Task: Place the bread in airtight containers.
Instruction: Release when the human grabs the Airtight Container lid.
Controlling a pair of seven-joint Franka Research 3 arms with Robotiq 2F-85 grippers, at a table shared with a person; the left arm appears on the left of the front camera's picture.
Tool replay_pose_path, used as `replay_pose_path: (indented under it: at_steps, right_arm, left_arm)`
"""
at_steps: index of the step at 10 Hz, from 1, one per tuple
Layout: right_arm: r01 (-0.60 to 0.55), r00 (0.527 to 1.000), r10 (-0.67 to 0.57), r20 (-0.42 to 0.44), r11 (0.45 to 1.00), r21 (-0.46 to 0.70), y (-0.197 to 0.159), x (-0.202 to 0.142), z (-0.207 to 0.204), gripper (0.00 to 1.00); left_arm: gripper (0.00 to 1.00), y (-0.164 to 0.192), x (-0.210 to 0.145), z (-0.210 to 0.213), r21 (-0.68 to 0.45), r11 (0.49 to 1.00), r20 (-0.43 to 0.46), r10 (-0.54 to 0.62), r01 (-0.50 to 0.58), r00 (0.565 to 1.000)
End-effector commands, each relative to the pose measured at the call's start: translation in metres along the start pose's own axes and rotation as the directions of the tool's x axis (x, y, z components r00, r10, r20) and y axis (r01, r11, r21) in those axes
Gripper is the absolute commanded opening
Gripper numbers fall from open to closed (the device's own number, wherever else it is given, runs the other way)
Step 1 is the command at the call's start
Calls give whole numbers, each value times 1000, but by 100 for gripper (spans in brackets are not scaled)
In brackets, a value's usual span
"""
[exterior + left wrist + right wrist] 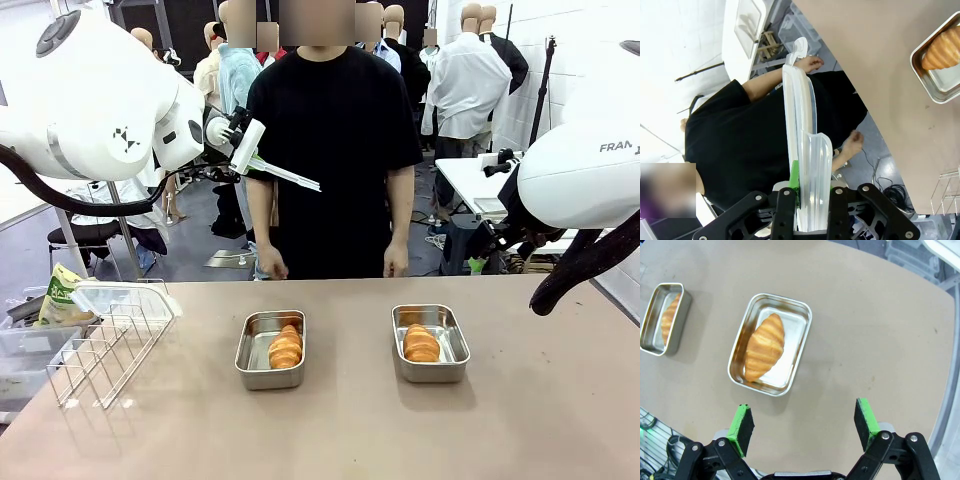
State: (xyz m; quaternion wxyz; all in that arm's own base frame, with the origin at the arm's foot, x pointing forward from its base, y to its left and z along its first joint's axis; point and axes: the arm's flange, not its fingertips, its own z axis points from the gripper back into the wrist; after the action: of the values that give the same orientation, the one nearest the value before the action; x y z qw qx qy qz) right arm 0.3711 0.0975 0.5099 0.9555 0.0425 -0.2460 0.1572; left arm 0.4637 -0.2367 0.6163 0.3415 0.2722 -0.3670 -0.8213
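Clear lid is right up by the left wrist cam, held by one short end in the L gripper. Jaws are squeezed nearly shut on it, green pad flat on the plastic, & most of the lid sticks out past the fingers. From the front, the lid is high in the air & tilted, well above the table.

Both breads are in. Left roll lies in the left tin, right roll in the right tin. Tins sit side by side, apart, mid table, no lid on either.

R gripper hangs over the table w/ jaws wide open, nothing in it. Right tin w/ its roll lies just ahead of it.

Step now, I think: hand this lid to the person. To do it well:
- Hold the lid out still.
- Grip is on one end only, so the lid may swing or slip. No quick moves.
- Let go only when the person has hold of it.

Farther out: wire rack at the table's left end, w/ a clear thing on top, maybe a 2nd lid, can't tell. Person stands at the far side, hands down, touching nothing.
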Motion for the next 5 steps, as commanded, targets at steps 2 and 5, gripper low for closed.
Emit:
replay_pose_path:
  at_steps: [2, 5]
  right_arm:
    - [0, 1000, 0, -2, 1000, -1, -1, 0, 0, 100]
    - [0, 1000, 0, -2, 1000, -1, -1, 0, 0, 100]
  left_arm:
    - [0, 2, -1, 2, 6, 1000, -2, 0, 0, 1000]
    - [0, 2, -1, 2, 6, 1000, -2, 0, 0, 1000]
